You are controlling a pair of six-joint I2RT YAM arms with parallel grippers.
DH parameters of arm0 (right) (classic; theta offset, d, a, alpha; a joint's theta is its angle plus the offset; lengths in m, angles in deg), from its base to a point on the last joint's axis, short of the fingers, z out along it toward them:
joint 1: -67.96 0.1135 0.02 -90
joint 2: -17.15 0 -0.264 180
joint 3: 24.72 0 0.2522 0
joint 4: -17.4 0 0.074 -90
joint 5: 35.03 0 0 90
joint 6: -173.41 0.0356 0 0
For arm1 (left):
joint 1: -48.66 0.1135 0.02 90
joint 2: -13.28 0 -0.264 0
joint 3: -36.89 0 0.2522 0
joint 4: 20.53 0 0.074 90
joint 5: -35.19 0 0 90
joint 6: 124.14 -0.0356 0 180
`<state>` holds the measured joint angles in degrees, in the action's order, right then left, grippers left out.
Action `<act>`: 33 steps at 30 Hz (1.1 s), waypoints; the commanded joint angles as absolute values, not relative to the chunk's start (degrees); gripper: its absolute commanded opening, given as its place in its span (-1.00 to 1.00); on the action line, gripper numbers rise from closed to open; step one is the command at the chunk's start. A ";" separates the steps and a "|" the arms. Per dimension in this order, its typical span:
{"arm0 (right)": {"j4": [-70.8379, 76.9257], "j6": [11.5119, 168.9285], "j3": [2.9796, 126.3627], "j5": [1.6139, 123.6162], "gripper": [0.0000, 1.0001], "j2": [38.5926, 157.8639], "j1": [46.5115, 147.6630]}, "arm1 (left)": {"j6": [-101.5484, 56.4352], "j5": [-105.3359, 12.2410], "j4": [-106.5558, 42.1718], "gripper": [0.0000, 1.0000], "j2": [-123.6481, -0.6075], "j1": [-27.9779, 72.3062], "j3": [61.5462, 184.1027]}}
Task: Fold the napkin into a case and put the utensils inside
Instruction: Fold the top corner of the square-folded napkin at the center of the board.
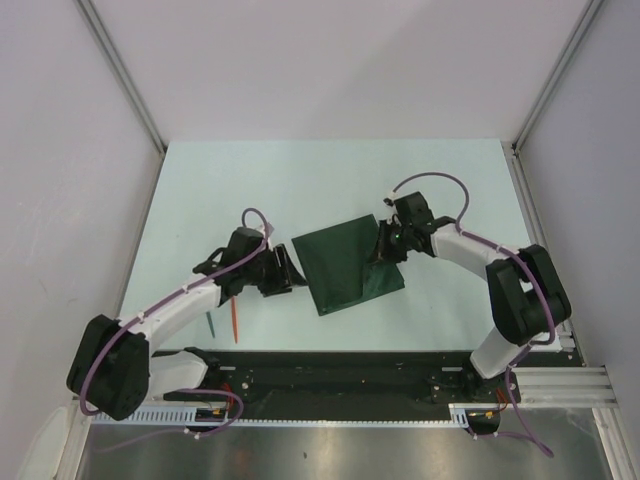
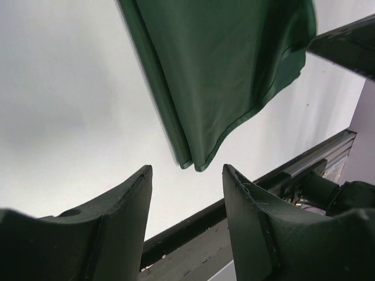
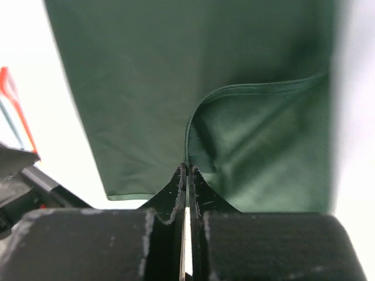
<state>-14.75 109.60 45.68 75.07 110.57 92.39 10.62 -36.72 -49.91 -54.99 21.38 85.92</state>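
I see the napkin mid-tabletop between my arms, its right flap pinched in the closed right pincer, while the left pincer, open and empty, sits just beside its folded left edge.

**Left arm**: mounted at the near left corner; the links are stretched forward and inward, and the wrist is kept low.

**Left gripper**: pointed towards the centre. The jaws are held apart; both dark fingers are seen in the left wrist view with a clear gap between them.

**Right arm**: mounted at the near right corner; the elbow is raised and the forearm is bent back inward towards the centre.

**Right gripper**: angled downward. The jaws are pressed together, and a raised fold of the napkin is pinched at the fingertips.
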 commanded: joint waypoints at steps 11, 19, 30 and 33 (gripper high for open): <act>-7.53 111.61 67.78 87.14 -1.00 132.54 98.11 | 14.64 -30.64 -31.84 -0.29 -67.41 26.95 88.27; -2.78 115.74 72.61 90.83 -1.00 138.17 100.39 | 13.41 -32.66 -35.60 -0.34 -64.95 27.04 86.08; -0.14 119.09 79.12 91.89 -1.00 144.49 100.74 | 13.32 -35.74 -38.42 -0.34 -60.47 28.01 81.07; 1.35 119.96 79.30 91.98 -1.00 145.29 100.74 | 13.33 -36.00 -39.39 -0.33 -59.41 28.18 80.36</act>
<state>-1.95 117.97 76.83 90.52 143.95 100.63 12.95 -35.06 -38.72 -62.36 27.54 81.05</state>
